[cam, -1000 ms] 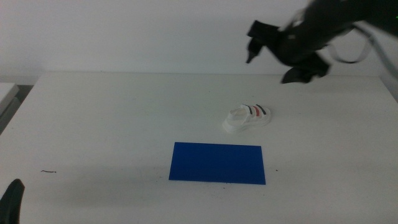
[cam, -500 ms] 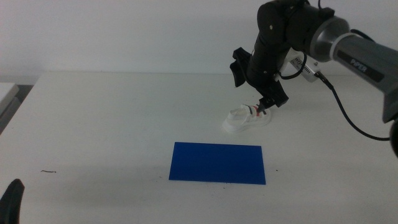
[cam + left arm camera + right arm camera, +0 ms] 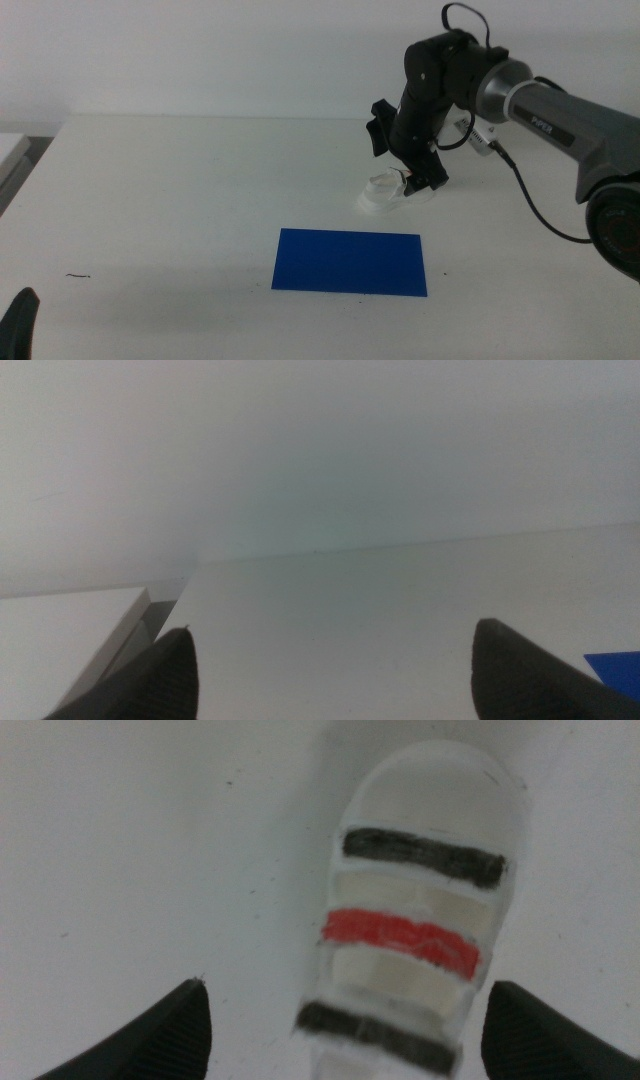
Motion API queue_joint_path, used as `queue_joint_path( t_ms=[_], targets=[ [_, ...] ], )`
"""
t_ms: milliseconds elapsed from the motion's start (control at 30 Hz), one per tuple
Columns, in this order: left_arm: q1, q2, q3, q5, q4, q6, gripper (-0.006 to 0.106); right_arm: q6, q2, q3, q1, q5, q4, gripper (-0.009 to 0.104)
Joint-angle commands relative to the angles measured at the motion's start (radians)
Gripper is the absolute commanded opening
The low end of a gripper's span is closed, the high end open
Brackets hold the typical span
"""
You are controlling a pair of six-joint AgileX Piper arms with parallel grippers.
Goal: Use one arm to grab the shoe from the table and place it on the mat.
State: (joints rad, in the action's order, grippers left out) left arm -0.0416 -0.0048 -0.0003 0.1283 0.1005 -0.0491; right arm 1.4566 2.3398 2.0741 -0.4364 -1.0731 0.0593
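Black and wide apart, the jaws of the right gripper hang directly over the shoe, pointing down at it with nothing between them. In the right wrist view the two jaw tips stand on either side of the shoe, whose straps run dark, red, dark across its white upper. That view does not show whether the tips touch it.

The shoe sits on the white table, just behind the far right corner of the blue mat and apart from it. The mat lies flat nearer the front of the table, with nothing on it.

The right arm, grey and black with a black cable looping off it, reaches in from the right side and bends down at the wrist above the shoe.

The left gripper waits at the near left corner of the table, jaws spread wide and holding nothing; only a dark tip of it shows in the middle view.
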Motion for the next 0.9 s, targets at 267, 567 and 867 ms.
queue_joint_path(
  t_ms=[267, 567, 867],
  targets=[
    [-0.007, 0.005, 0.0, -0.013, -0.004, -0.001, 0.094, -0.027, 0.047, 0.003, 0.019, 0.012, -0.011, 0.082],
    [-0.007, 0.005, 0.0, -0.013, -0.004, -0.001, 0.094, -0.017, -0.003, 0.001, 0.008, -0.056, -0.006, -0.001],
    [-0.007, 0.005, 0.0, -0.013, -0.004, -0.001, 0.094, -0.041, -0.216, -0.164, -0.148, -0.148, 0.055, -0.001]
  ],
)
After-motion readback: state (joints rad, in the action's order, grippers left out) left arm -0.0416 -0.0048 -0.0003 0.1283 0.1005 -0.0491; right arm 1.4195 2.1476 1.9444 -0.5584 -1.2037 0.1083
